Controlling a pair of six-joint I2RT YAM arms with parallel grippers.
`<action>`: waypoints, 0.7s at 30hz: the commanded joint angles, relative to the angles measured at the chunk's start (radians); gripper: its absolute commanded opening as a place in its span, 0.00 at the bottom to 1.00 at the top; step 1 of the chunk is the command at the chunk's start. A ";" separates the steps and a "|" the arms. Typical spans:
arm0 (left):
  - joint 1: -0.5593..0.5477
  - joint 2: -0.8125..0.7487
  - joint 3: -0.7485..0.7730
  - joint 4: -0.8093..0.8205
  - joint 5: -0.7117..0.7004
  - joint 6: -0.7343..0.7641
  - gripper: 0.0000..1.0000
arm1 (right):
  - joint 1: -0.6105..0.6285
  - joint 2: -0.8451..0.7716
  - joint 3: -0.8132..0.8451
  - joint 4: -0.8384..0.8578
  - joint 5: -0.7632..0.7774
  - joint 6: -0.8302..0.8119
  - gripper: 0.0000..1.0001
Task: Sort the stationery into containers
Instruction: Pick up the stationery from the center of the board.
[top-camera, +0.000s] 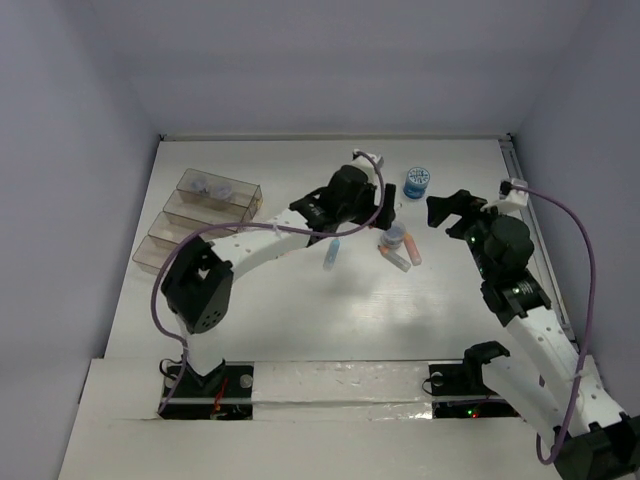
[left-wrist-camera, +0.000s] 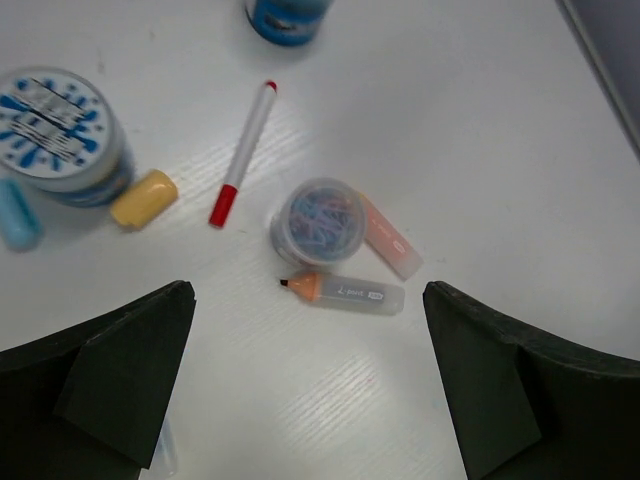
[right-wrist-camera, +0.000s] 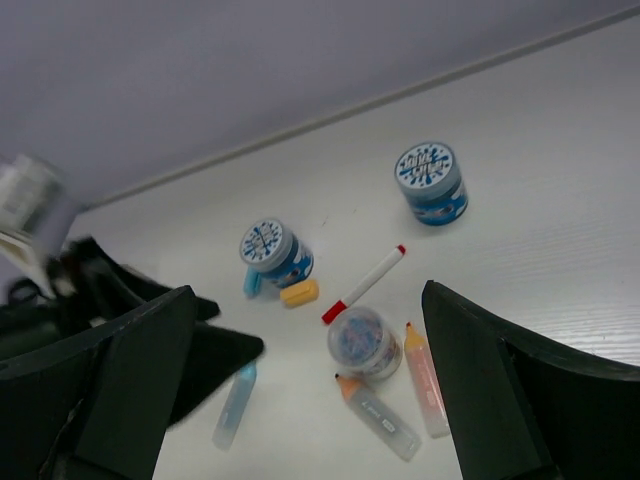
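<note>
Early stage, most of the job is ahead of you: only two lilac tubs (top-camera: 196, 183) sit in the far bin of the containers (top-camera: 165, 250), at the left of the counter (top-camera: 300, 320). I can't make out anything in the nearer bins, but they're see-through, so not certain

What you have left to sort lies mid-counter, well apart from the containers:
- two blue-topped tubs (right-wrist-camera: 430, 180)
- a paperclip tub (left-wrist-camera: 320, 222)
- a red-capped pen (left-wrist-camera: 243, 152)
- a yellow marker (left-wrist-camera: 145, 198) and a short blue marker (left-wrist-camera: 15, 212), both just beside one blue-topped tub
- a pale blue marker (top-camera: 331, 252), lying alone below your left arm
- two orange markers (left-wrist-camera: 345, 293), just beside the paperclip tub

Your left fingers (left-wrist-camera: 110, 370) are spread wide with nothing between them, hovering over the paperclip tub. Your right fingers (right-wrist-camera: 530, 390) are spread wide too, holding nothing, and face the same pile from the right

The counter is white and matte with a faint wood grain, and a taped strip (top-camera: 340, 375) runs along its near edge. Plain pale walls (top-camera: 330, 60) box it in at the back and both sides
</note>
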 joint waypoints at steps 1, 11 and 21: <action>-0.047 0.092 0.064 0.038 0.030 -0.014 0.99 | 0.006 -0.053 -0.021 0.011 0.163 0.021 1.00; -0.105 0.318 0.258 -0.053 -0.094 0.055 0.99 | 0.006 -0.099 -0.030 0.009 0.197 0.035 1.00; -0.114 0.402 0.356 -0.106 -0.172 0.104 0.98 | 0.006 -0.055 -0.020 0.022 0.130 0.026 1.00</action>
